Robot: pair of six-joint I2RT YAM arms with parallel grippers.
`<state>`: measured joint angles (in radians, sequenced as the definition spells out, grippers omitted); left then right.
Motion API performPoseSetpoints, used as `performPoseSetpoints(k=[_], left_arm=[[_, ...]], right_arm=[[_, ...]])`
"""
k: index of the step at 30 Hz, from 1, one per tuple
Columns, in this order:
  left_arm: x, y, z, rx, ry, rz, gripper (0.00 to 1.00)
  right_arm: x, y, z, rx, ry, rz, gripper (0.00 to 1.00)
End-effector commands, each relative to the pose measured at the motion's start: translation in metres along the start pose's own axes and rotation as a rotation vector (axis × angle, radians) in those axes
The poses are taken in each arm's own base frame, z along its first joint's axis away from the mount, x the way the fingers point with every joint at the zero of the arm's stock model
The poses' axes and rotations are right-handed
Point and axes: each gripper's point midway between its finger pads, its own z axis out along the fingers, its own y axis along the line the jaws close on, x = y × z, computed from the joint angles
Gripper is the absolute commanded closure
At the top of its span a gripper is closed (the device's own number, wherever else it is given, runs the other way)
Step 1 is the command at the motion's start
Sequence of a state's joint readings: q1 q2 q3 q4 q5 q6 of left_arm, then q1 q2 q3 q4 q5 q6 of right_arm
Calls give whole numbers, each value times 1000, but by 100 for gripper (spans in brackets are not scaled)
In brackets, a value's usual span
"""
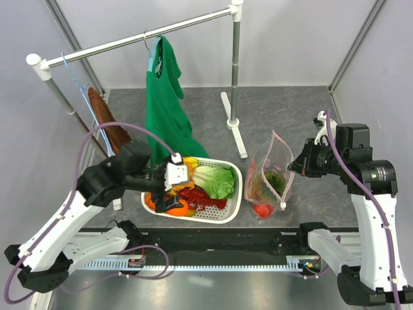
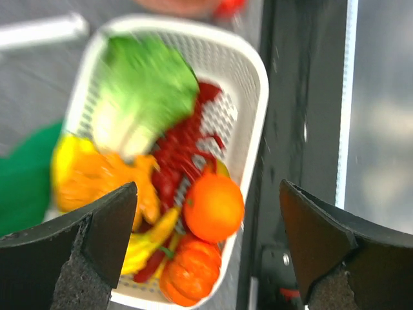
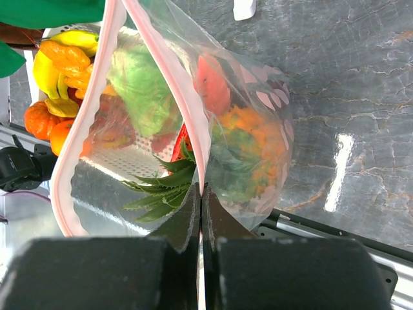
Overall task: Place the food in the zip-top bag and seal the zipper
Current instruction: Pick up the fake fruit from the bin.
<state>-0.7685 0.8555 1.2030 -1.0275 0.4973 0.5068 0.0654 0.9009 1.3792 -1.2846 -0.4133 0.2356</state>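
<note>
Several glossy plastic foods [image 3: 248, 145] inside crinkly transparent zip-top bag [image 3: 274, 106].

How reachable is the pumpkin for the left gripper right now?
Probably yes: the left gripper hangs open above the white basket, and the pumpkin lies uncovered at a corner, beside the orange, with nothing over it.

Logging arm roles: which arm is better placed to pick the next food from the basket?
Left: the left claw, open, hovers over the basket; the right claw is shut on the rim of the bag.
</note>
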Motion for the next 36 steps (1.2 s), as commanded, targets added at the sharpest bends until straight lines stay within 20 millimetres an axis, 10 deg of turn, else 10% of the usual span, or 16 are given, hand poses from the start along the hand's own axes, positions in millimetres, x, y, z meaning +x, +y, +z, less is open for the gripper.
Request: performPoseSetpoints(k=[1,20,26,29,36], left_arm=[[48,-16,6,99,127,108,4],[139,-12,62,233,425,340,2],[151,-10,65,219,469,366,21],[142,-8,64,207,448,377,36],[51,-10,49,211,228,364,63]], right_arm=[[-7,3,5,-19,-18,7,100],[-8,6,9,-41,1,19,100],[-7,6,10,-45,6,25,100],[-8,6,10,-45,4,23,100],[-8,6,11,-47,9,29,100]])
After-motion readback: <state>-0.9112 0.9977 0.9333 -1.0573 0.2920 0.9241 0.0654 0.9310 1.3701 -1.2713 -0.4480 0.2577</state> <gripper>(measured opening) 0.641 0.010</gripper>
